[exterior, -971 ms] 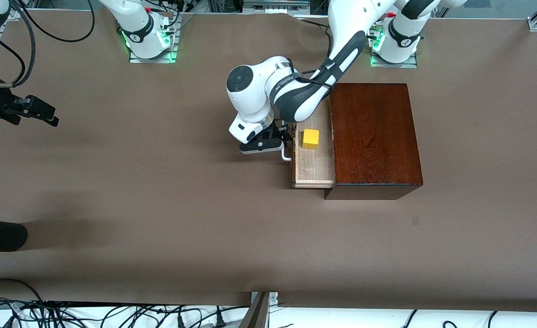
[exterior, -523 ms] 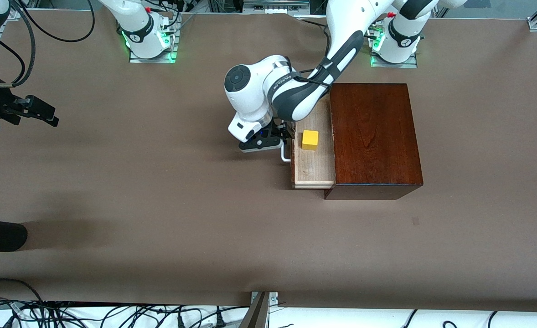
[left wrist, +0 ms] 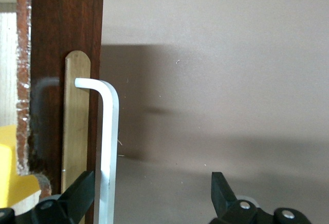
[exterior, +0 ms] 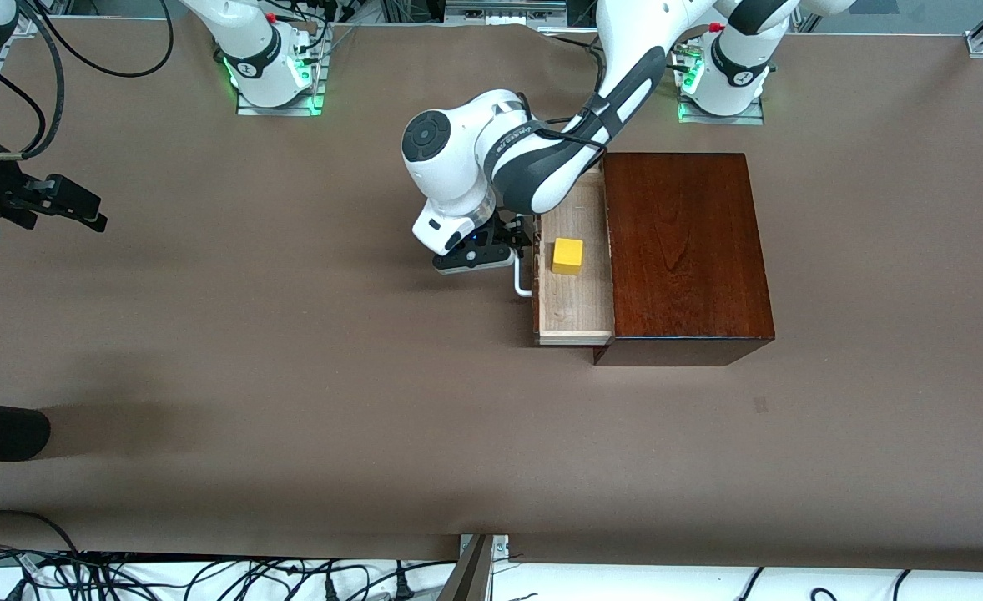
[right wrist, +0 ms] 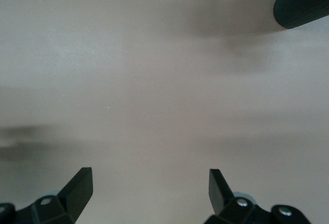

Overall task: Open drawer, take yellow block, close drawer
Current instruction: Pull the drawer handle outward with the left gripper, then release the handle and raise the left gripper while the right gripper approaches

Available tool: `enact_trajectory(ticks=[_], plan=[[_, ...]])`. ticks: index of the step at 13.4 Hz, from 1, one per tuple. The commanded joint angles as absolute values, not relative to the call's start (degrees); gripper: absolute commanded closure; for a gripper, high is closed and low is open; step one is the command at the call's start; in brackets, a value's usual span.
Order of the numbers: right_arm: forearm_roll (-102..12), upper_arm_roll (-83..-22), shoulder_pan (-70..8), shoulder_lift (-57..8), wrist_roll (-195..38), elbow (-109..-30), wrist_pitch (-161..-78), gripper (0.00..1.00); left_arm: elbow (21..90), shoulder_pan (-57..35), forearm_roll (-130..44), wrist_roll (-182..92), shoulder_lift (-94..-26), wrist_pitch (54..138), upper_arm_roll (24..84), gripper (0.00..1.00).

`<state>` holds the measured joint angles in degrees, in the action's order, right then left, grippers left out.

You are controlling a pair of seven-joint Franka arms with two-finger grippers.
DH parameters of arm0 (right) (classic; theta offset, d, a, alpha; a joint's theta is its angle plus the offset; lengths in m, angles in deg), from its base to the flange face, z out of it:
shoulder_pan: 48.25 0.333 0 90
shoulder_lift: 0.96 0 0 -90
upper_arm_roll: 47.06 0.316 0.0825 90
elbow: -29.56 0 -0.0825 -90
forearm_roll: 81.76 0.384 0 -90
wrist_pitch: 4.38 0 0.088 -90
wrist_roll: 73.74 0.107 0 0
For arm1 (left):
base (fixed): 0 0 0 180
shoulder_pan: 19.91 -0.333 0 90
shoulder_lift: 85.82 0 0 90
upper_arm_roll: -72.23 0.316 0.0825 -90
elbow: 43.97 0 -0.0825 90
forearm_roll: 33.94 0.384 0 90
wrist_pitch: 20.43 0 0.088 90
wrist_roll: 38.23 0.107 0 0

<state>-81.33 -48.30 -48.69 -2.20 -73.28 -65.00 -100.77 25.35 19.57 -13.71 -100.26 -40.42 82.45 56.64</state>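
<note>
Drawer (exterior: 576,284) sits pulled out with the yellow block (exterior: 567,255) inside. Left gripper (exterior: 515,247) is open by the white handle (exterior: 523,280) and should rise clear, then drop straight onto the block, away from the drawer walls. Right gripper (right wrist: 149,188) waits open over bare desk (exterior: 291,376)

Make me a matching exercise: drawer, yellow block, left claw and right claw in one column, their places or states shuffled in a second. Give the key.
Things:
1. drawer
2. yellow block
3. left claw
4. right claw

Places or states:
A. open, at the white handle
B. pulled out of the wooden box
C. open over bare table, waiting
D. lying inside the drawer

Pairs: 1-B, 2-D, 3-A, 4-C
</note>
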Motion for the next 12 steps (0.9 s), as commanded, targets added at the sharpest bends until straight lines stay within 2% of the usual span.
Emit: enact_trajectory(ticks=[1, 7, 12], plan=[[-81.2, -47.3, -48.5, -2.0, -73.5, -64.0, -99.7, 0.00, 22.3, 20.3, -15.4, -98.9, -39.1, 80.9, 57.1, 0.00], [-80.5, -39.5, -48.5, -1.9, -73.2, -62.8, -98.2, 0.00, 18.2, 19.6, -26.3, -99.3, -44.6, 72.6, 56.7, 0.00], [-80.4, -34.0, -48.5, -2.1, -73.1, -62.8, -98.2, 0.00, 23.6, 7.4, -31.7, -95.5, -56.3, 68.3, 56.4, 0.00]])
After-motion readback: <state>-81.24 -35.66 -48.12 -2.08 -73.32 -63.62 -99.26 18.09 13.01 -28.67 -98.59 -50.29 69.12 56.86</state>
